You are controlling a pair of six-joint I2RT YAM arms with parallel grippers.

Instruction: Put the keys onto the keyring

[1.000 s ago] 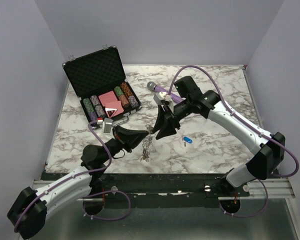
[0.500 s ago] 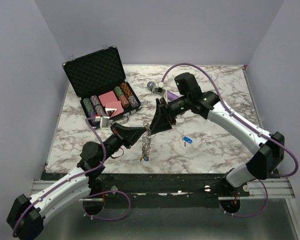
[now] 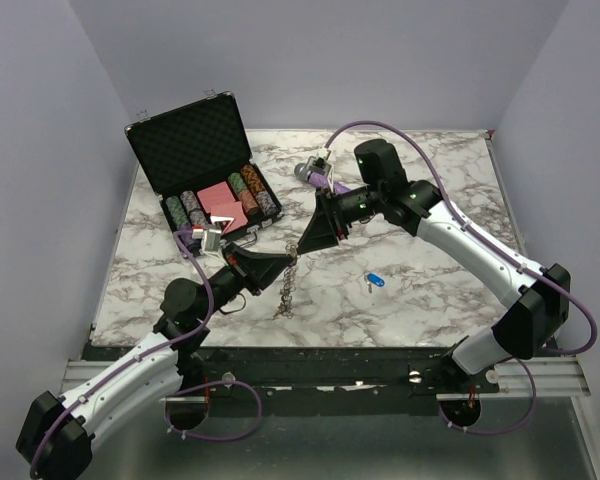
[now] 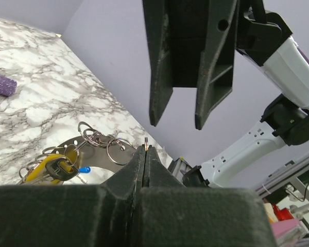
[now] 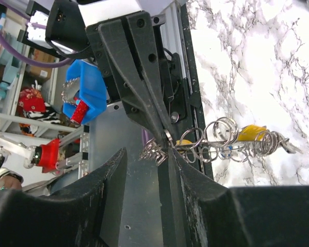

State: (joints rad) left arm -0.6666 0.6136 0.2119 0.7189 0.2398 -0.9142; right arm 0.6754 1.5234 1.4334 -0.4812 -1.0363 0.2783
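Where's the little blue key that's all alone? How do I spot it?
Find the marble table, then the right arm stretched across it. On the near side of that arm lies the blue key, alone on the marble, not hooked onto the bunch of rings.

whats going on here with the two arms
The left gripper is shut on the keyring and holds it up above the marble table. Linked rings and a few keys dangle from it. The right gripper is open and empty, its tips close to the spot where the left one pinches. One blue-capped key lies loose on the table, not yet on the ring.
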